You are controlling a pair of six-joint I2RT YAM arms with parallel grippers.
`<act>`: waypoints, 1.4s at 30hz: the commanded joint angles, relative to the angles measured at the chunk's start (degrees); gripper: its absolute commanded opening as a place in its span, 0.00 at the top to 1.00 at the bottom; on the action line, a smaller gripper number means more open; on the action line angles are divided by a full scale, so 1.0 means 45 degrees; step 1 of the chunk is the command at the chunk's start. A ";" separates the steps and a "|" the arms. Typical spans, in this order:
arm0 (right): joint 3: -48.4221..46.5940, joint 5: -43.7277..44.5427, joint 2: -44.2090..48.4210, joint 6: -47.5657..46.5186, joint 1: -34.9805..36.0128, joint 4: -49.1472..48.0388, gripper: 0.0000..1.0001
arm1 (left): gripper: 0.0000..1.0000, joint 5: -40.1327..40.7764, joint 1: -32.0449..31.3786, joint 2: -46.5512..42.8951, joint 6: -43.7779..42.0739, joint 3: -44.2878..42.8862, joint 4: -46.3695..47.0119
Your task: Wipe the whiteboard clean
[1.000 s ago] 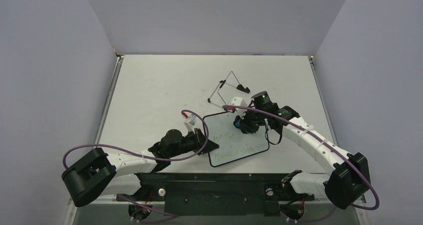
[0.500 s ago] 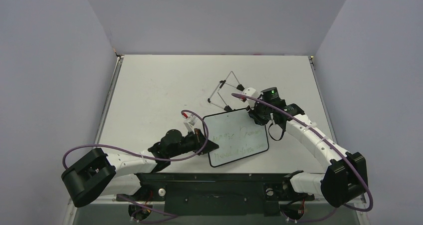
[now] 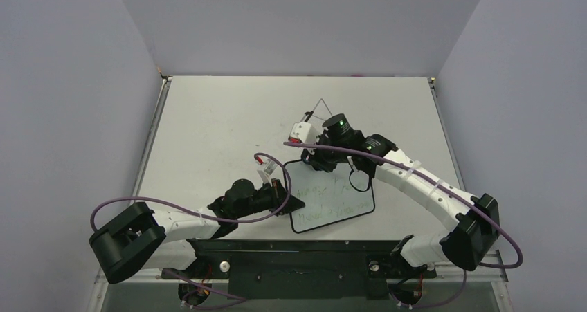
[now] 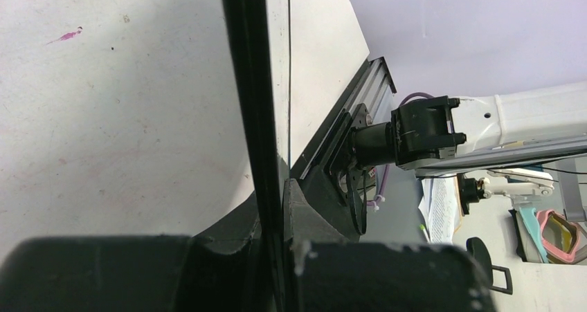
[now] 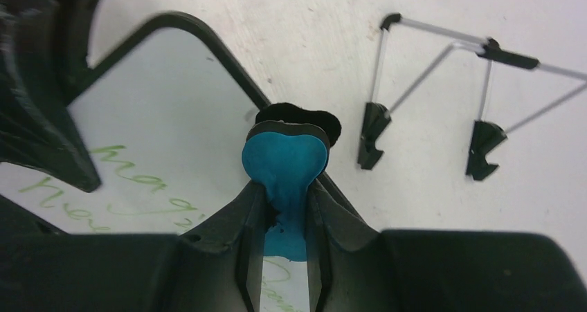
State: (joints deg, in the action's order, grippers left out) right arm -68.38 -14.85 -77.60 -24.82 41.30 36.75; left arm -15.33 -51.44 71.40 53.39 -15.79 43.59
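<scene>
A pale grey-white rectangular table (image 3: 208, 118) with a matte, lightly scuffed top, dotted with tiny dark specks and one small pink smear (image 4: 68, 34). Metal rails run along its left and right edges, and a black mounting plate (image 3: 297, 257) spans the near edge. A small rectangular whiteboard (image 3: 332, 198) with a thin black frame and rounded corners rests close to the middle of the near edge, turned at a slight angle, with green handwriting on its face. Whether it lies fully flat cannot be told. Just beyond its far corner, not touching it, a thin wire easel stand (image 5: 484, 146) with black feet lies on its side, right of the table's centre.
</scene>
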 commanded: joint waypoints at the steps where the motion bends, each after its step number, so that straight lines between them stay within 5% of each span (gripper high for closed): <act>1: -0.0663 -0.1237 -0.0458 0.0138 0.0891 0.0531 1.00 | 1.00 -0.0352 -0.0053 -0.0005 0.0010 -0.0856 0.2372; 9: 0.0623 -0.1710 0.0051 -0.0337 0.0900 0.0716 1.00 | 1.00 -0.0249 -0.0041 -0.0311 -0.0070 -0.0793 0.2284; 23: 0.2726 0.0163 0.1280 0.0814 -0.3617 -0.1349 1.00 | 1.00 -0.0542 0.0022 -0.0583 -0.0129 -0.0536 0.2451; 32: 0.2467 -0.2495 0.1610 -0.0151 -0.2653 -0.0660 1.00 | 1.00 -0.0252 0.0067 -0.1016 -0.0194 -0.0379 0.2232; 42: 0.4234 -0.0052 0.2442 0.1012 -0.5096 -0.1480 1.00 | 1.00 0.0087 0.0140 -0.1361 -0.0427 -0.0148 0.2169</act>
State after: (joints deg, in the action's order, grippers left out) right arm -49.84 -20.34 -68.01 -24.16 23.75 33.52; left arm -14.13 -51.05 68.29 52.99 -14.90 42.44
